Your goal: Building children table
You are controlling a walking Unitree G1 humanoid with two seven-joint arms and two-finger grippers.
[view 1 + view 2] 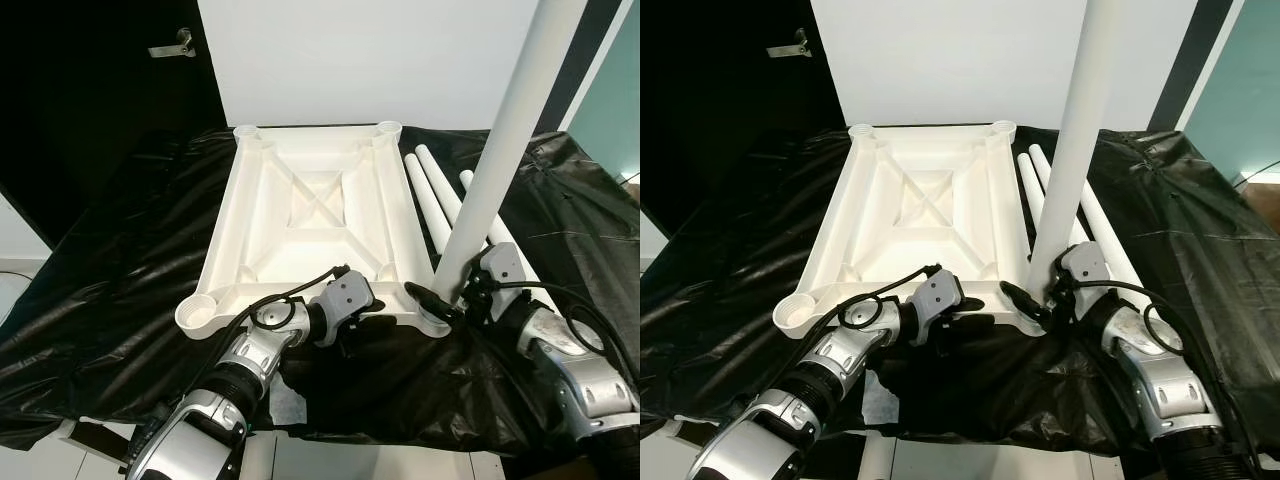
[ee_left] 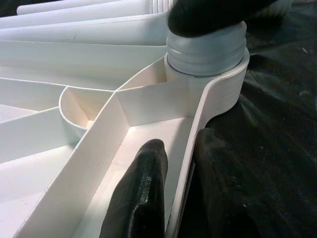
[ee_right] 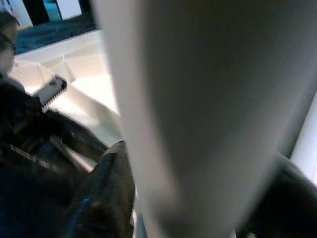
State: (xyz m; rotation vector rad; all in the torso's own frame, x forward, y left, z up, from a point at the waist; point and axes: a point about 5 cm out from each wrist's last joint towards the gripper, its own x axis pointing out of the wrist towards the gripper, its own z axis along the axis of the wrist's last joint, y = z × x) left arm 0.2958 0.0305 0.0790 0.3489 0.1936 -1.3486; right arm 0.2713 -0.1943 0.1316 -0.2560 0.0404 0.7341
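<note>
A: On the desk (image 1: 120,290), draped in black plastic sheeting (image 1: 560,200), the white tabletop (image 1: 310,215) lies upside down, ribs up. Where is the leg being fitted?

B: At the near right corner socket (image 2: 208,54). The leg (image 1: 500,150) stands almost upright there, its long axis rising from the socket and leaning slightly to the robot's right. The right hand (image 1: 455,295) has its two fingers closed round the leg's lowest part, just above the socket.

A: And the left hand?

B: The left hand (image 1: 350,318) is pinched on the tabletop's near rim, one finger (image 2: 141,193) inside the wall and the other outside, just beside that same corner. It appears to be steadying the top.

A: Which relation governs the next move?

B: By my judgement, the leg's axis against the socket's: the leg must be square to the socket to seat or turn home. The right hand is the one on it.

A: What do the views add to each other?

B: The left wrist view shows the leg's grey ribbed end sitting in the socket. The head views show three spare legs (image 1: 435,190) lying flat beside the top, on its right, and the other corner sockets unfilled.
</note>
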